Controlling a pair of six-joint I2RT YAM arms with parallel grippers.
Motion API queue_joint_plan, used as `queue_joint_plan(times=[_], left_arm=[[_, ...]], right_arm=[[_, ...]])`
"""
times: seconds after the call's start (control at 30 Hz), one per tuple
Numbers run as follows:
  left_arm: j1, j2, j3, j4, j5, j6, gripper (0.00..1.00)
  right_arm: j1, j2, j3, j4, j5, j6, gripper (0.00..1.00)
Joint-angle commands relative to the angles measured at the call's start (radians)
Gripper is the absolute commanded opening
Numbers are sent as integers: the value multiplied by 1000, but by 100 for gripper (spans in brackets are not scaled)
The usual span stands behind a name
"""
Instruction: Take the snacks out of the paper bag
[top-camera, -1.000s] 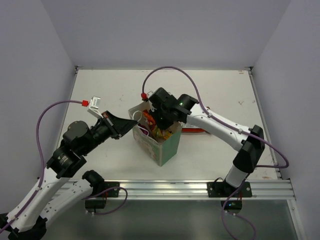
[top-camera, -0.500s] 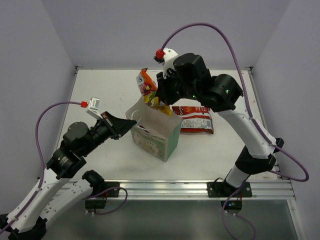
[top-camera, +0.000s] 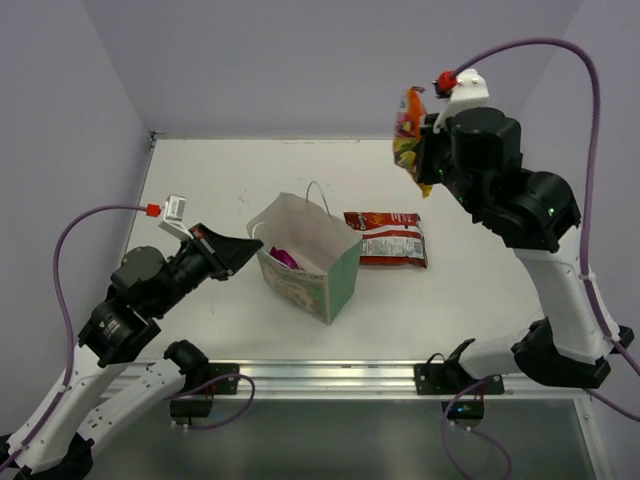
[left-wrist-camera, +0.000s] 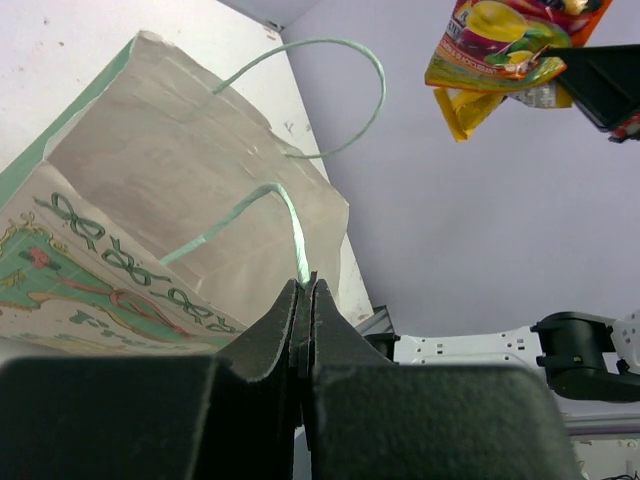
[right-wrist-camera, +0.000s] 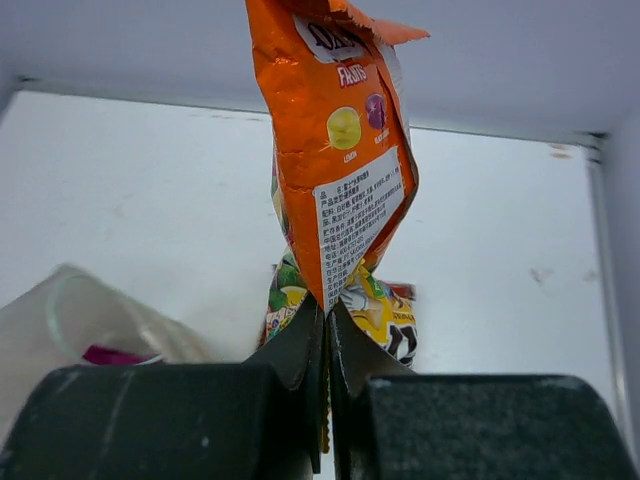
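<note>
White desk (top-camera: 200, 180), enclosed by pale lavender panels on three sides.

Nearest the arm bases, the left tool (top-camera: 262, 246) (left-wrist-camera: 305, 285) is closed, its two fingers pressed together on the near string handle (left-wrist-camera: 240, 215) of the paper bag (top-camera: 300, 285) (left-wrist-camera: 150, 200). The left wrist view shows the string running straight into the pinch. No gap is visible between the fingers.

The paper bag stands upright at mid-desk with its mouth open, mint side facing the right arm and patterned cream face toward the bases. One magenta packet (top-camera: 283, 257) (right-wrist-camera: 115, 354) lies inside, low against the near wall (only a part of it shows).

Just right of the bag, apart from it, a red-and-white packet (top-camera: 387, 238) lies flat on the desk.

Farthest back, the right tool (top-camera: 425, 165) (right-wrist-camera: 326, 305) is raised well above the desk, toward the rear panel. Its fingers are closed tight on the middle of an orange packet (top-camera: 408, 125) (right-wrist-camera: 325, 120), whose upper part stands up from the grip. The packet's yellow lower part hangs below the fingertips.
</note>
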Motion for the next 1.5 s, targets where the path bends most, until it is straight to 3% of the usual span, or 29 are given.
queue_joint_plan(times=[0.0,0.2,0.33,0.43,0.6,0.8,0.83,0.9,0.93,1.1,1.17,1.2,1.27,1.3,1.47], left_arm=[[-4,-13,48,-19,-21,25,0],[-4,-13,43,-7,-11,21,0],[-4,1,43,10,8,16,0],[-4,7,46,13,15,16,0],[-4,10,46,15,18,16,0],[-4,16,46,16,23,18,0],[-4,16,46,16,22,18,0],[-4,12,35,22,26,16,0],[-4,12,32,27,26,13,0],[-4,9,21,35,28,10,0],[-4,9,17,39,28,8,0],[-4,9,12,42,29,5,0],[-4,10,9,48,32,4,0],[-4,9,8,51,32,2,0],[-4,9,-3,59,34,-1,0]], right_arm=[[-110,-69,-144,108,238,-4,0],[-302,-104,-520,174,226,59,0],[-432,-92,-776,282,110,116,0],[-492,-40,-876,335,57,159,0],[-508,109,-898,332,-1,212,1],[-508,150,-897,333,-23,205,25],[-506,143,-892,329,-24,203,41],[-508,117,-878,312,-13,197,53],[-508,107,-865,301,-12,197,66],[-435,-4,-712,181,5,203,72],[-364,-86,-620,164,28,183,64],[-288,-107,-586,154,25,177,42],[-224,-146,-485,122,-6,175,9],[-172,-149,-454,108,-25,180,0],[1,-181,-390,193,-287,99,0]])
